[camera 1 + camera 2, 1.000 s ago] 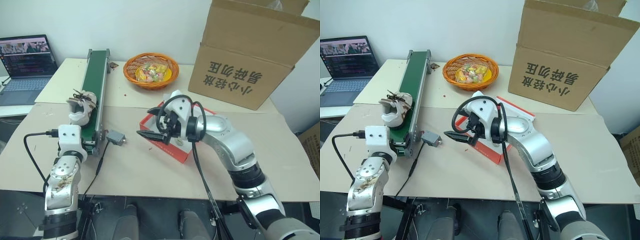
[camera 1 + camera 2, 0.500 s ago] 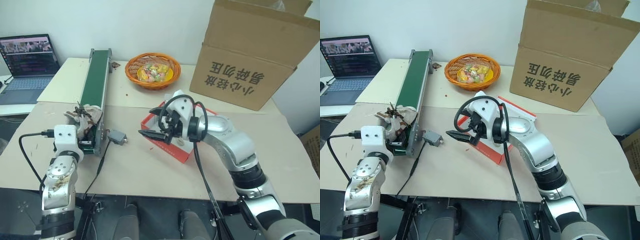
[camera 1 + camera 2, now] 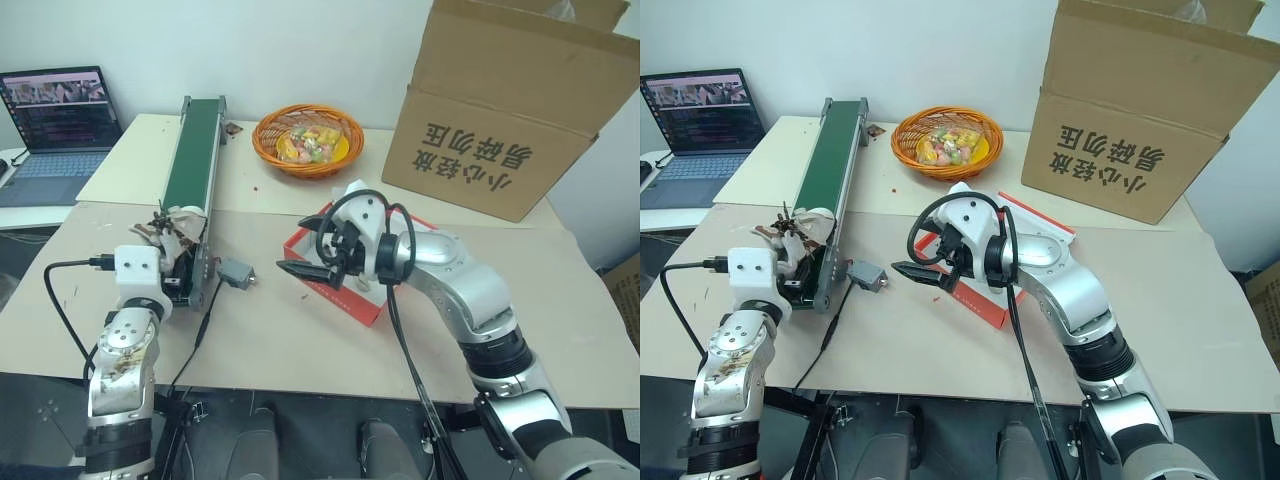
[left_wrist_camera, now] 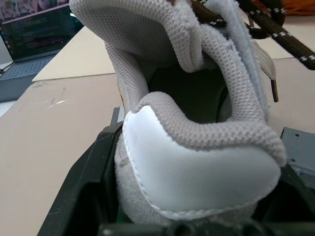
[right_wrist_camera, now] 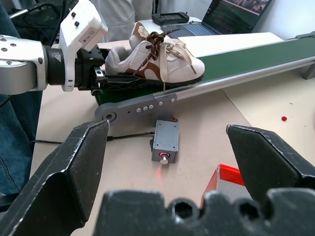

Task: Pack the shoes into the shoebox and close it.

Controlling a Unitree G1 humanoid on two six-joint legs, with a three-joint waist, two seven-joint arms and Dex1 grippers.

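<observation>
One white and grey shoe (image 3: 173, 226) with dark laces lies on the near end of the green conveyor belt (image 3: 190, 160). My left gripper (image 3: 172, 276) is shut on its heel. In the left wrist view the heel (image 4: 197, 162) sits between the fingers (image 4: 86, 191), and the right wrist view shows the same shoe (image 5: 157, 59) side-on. The red shoebox (image 3: 340, 297) sits at the table's middle, largely hidden by my right arm. My right gripper (image 3: 297, 272) hovers open and empty just left of the box, pointing at the conveyor.
A small grey control box (image 3: 233, 273) with a red light lies on the table between the conveyor and the shoebox. An orange basket (image 3: 305, 140) of sweets stands at the back. A large brown carton (image 3: 510, 120) is back right, and a laptop (image 3: 60, 120) back left.
My left gripper's fingers have closed onto the shoe's heel, and the hand has shifted slightly up and rightward. My right arm has stayed still.
</observation>
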